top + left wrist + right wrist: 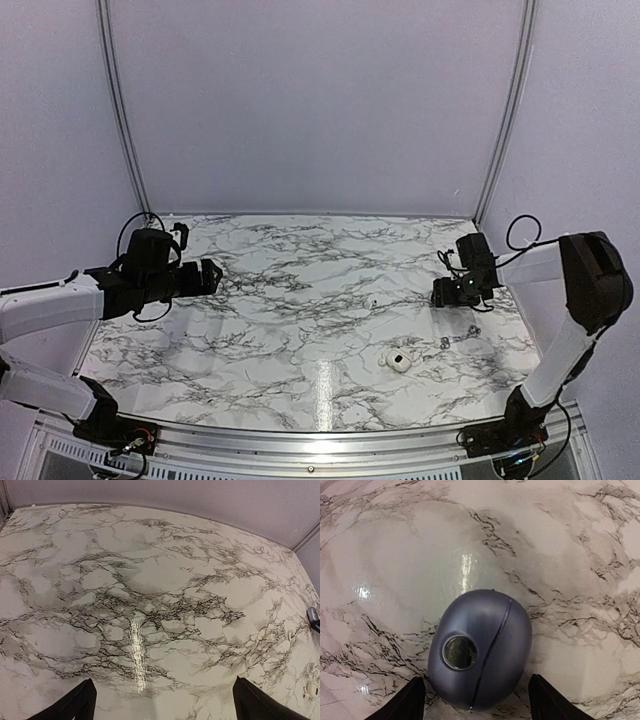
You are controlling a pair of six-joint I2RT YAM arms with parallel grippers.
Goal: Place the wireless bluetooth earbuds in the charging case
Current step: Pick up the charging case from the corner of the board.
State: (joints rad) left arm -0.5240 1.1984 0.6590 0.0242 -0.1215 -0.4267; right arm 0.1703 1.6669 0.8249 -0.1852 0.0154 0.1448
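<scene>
Your right pincer [476, 680] straddles the shut case [480, 650], spread, near the desk's [300, 270] right edge; left pincer [163, 681] spread wide.

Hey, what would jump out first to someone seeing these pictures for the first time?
The dark purple case, shut, fills the right wrist view, lying on the marble table and straddled by the open right gripper. From above, a small white piece, likely an earbud, lies toward the front right. The left gripper hangs open over the table's left side.
</scene>
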